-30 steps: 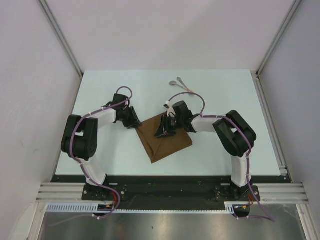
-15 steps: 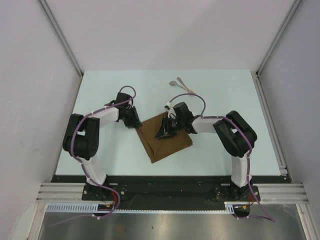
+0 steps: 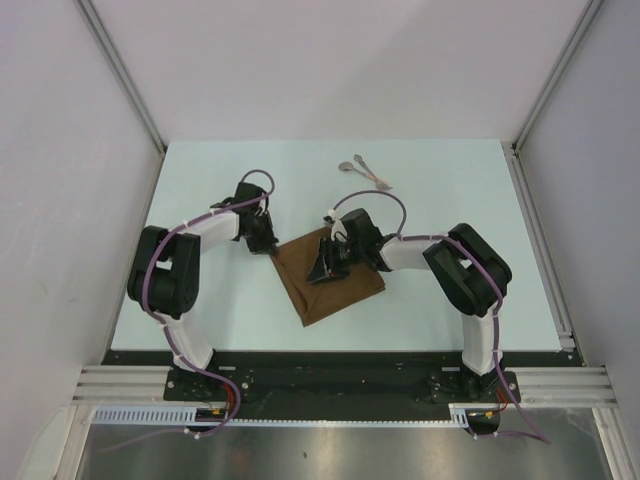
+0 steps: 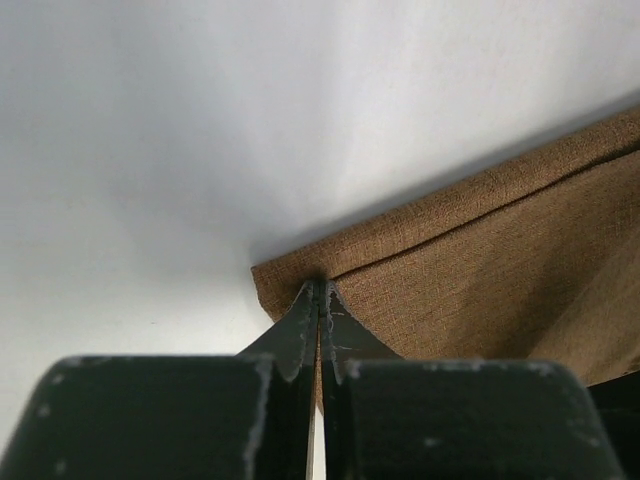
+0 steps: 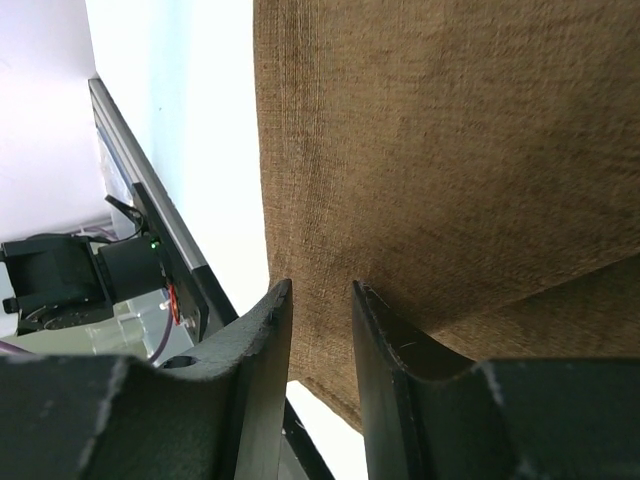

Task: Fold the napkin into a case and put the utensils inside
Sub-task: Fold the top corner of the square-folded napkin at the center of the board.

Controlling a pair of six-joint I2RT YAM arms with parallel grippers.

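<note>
The brown napkin [image 3: 335,288] lies folded into a tilted rectangle at the table's middle. My left gripper [image 3: 268,243] is at its left corner; in the left wrist view the jaws [image 4: 320,290] are shut on that corner of the napkin [image 4: 480,260], low on the table. My right gripper [image 3: 326,266] is over the napkin's upper middle; in the right wrist view it [image 5: 320,292] stands narrowly open, with the napkin [image 5: 450,150] showing in the gap and a folded edge at lower right. The two silvery utensils [image 3: 364,172] lie crossed at the far side of the table, apart from both grippers.
The pale table [image 3: 200,180] is walled in by white panels on three sides. A metal rail [image 3: 540,250] runs along the right edge. A black bar and the arm bases [image 3: 330,370] line the near edge.
The left gripper has closed on the napkin's corner. The right gripper has edged a little nearer over the cloth. The utensils have not moved.
</note>
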